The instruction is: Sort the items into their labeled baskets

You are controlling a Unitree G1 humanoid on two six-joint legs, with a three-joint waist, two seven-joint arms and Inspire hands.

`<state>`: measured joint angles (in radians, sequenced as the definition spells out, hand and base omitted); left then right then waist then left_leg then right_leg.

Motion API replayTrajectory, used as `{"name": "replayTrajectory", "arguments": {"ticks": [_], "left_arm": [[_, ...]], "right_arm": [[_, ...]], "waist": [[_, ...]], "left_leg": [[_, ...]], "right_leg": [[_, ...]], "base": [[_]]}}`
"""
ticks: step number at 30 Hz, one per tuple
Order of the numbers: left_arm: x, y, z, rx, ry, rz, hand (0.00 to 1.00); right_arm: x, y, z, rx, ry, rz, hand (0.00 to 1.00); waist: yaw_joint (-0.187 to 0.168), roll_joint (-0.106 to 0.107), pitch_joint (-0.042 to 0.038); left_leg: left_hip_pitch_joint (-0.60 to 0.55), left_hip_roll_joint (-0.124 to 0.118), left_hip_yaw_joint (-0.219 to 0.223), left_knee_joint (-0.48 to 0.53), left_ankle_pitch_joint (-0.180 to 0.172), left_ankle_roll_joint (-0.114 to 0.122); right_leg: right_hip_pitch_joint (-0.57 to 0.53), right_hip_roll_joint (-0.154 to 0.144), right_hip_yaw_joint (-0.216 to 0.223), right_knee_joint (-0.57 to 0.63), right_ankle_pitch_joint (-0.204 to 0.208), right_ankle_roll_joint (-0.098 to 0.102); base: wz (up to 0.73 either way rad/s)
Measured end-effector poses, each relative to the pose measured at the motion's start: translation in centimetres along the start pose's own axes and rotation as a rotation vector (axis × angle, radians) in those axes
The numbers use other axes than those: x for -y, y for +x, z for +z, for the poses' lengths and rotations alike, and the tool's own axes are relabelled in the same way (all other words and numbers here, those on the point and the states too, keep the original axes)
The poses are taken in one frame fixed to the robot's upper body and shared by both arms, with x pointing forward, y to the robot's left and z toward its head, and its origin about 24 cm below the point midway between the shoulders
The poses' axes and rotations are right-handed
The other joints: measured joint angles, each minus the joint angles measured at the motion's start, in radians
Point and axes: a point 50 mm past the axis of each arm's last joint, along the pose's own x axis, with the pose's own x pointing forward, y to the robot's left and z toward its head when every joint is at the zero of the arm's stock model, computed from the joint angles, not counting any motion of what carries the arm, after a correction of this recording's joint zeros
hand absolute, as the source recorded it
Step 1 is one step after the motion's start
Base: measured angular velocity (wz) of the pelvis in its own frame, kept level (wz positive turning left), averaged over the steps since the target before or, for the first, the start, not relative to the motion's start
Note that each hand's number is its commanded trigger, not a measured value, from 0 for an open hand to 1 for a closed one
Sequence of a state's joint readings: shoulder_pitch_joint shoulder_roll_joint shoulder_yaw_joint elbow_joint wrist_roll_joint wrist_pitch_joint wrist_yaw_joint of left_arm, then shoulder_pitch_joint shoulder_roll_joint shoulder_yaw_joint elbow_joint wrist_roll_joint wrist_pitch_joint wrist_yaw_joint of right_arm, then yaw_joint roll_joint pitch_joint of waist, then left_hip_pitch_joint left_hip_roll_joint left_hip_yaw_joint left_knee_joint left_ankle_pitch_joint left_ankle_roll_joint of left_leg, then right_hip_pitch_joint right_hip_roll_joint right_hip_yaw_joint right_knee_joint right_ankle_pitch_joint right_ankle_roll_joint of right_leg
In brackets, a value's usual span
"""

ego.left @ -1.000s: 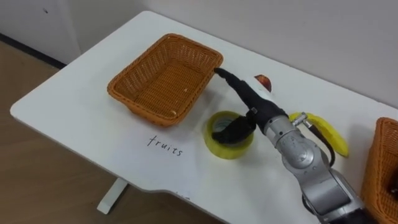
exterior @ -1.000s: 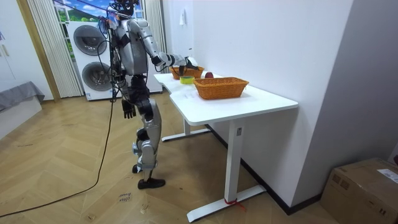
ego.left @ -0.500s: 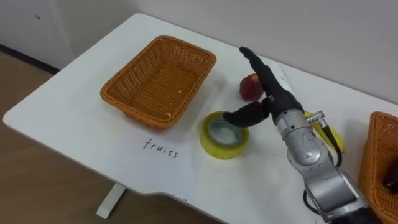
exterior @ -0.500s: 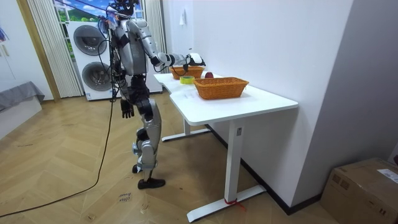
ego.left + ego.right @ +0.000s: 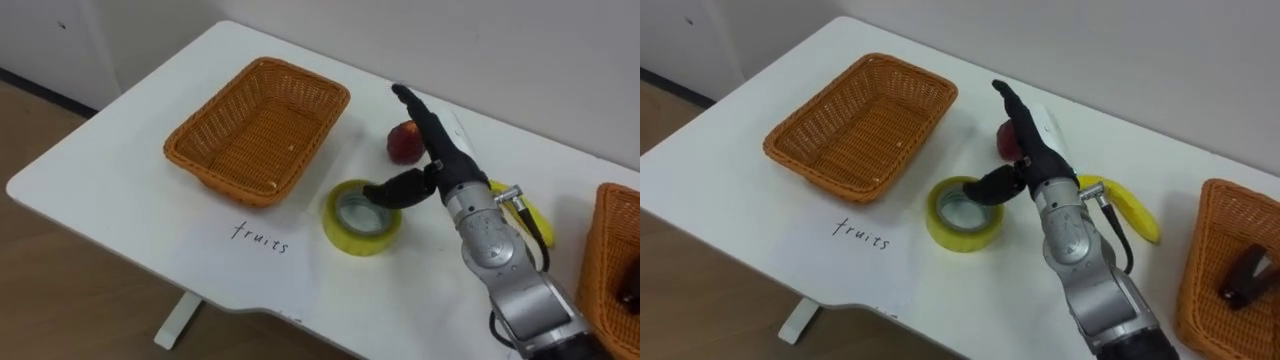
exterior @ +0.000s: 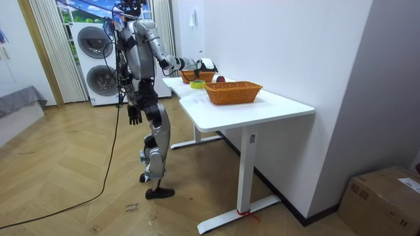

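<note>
It is a home: stacked washing machines [image 6: 100,62] and a long curtain [image 6: 47,49] stand beside the herringbone wooden floor [image 6: 72,196], near a white bench [image 6: 275,108].

We look over our silver-and-black robot, close up and from across the room.
We see a right hand [image 5: 443,160] that is black with a white back, joined to a rounded silver-grey metal forearm. A thin black cable loops past a small silver fitting at the wrist. In the room view we see a grey torso, dark joints, silver-grey legs, dark feet, a dark left hand [image 6: 134,118] and a dark cable trailing across the floor.
</note>
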<state>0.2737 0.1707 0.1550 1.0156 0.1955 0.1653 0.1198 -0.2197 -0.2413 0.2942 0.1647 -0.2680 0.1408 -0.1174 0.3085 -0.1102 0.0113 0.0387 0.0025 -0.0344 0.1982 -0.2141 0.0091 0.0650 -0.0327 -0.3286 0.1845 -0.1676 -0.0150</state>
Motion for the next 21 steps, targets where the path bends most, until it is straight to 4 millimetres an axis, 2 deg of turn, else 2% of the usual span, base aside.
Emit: {"name": "replayTrajectory", "arguments": {"ticks": [9, 15, 21], "left_arm": [[-0.1, -0.1, 0.6, 0.031, 0.014, -0.007, 0.00], [-0.1, -0.1, 0.6, 0.037, 0.013, -0.013, 0.00], [0.0, -0.2, 0.4, 0.033, 0.014, -0.034, 0.00]], "right_arm": [[-0.3, -0.1, -0.6, -0.022, -0.060, 0.027, 0.00], [-1.3, -0.2, -0.3, -0.005, -0.107, 0.079, 0.00], [-1.5, -0.2, -0.4, -0.006, -0.131, 0.102, 0.00]], "waist": [[0.001, 0.000, -0.0003], [0.007, 0.001, -0.0008], [0.026, 0.002, -0.0008]], "left_leg": [[-0.002, 0.000, -0.008, 0.000, 0.000, 0.000], [0.001, 0.000, -0.008, 0.001, 0.000, 0.000], [0.000, -0.001, -0.012, 0.006, 0.000, 0.000]], "right_leg": [[0.000, 0.001, -0.003, -0.001, 0.000, 0.000], [0.003, 0.001, -0.002, -0.001, 0.000, 0.000], [0.007, 0.000, -0.007, 0.000, 0.000, 0.000]], "base": [[0.00], [0.00], [0.02]]}}
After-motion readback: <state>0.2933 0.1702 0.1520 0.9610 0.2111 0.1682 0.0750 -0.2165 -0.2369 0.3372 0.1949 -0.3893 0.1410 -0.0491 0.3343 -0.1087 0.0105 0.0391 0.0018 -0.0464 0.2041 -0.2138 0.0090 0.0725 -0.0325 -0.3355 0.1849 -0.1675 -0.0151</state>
